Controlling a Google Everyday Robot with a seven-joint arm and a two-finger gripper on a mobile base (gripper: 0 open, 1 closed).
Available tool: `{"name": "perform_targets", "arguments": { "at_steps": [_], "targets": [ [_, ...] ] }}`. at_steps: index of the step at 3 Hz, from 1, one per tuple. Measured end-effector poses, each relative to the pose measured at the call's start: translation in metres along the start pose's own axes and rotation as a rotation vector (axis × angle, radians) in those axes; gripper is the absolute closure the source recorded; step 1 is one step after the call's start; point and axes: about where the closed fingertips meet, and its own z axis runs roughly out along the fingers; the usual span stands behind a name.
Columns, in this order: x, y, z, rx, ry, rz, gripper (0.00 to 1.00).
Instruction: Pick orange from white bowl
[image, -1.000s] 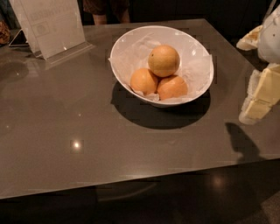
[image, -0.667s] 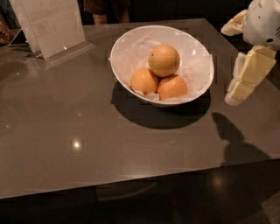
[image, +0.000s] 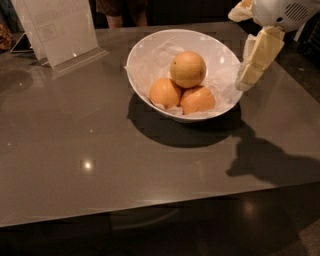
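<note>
The orange is in the bowl, sitting on top of two smaller, deeper-orange fruits, so it's the highest thing in there. It's paler and more yellowish than those two. All three are on crinkled white paper lining the bowl, and they sit toward the near side of it. Nothing but the two fruits under it is touching the orange.

The gripper is just off the bowl's right rim, hanging down from the top right corner at a slant, with its tip about level with the rim and outside it. It's not holding anything, and honestly I can't tell whether it's open or closed from this angle.

The bowl is on a glossy grey table, toward the back. The arm throws a dark shadow on the right side. A clear sign stand is back left, well apart from the bowl.
</note>
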Motion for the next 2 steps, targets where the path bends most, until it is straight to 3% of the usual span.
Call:
{"name": "perform_targets", "arguments": {
  "at_steps": [1,2],
  "targets": [
    [-0.003,-0.003,-0.001,0.011,-0.006,-0.003,0.0],
    [-0.004,-0.014,0.014,0.005,-0.062,0.001,0.0]
  ]
}}
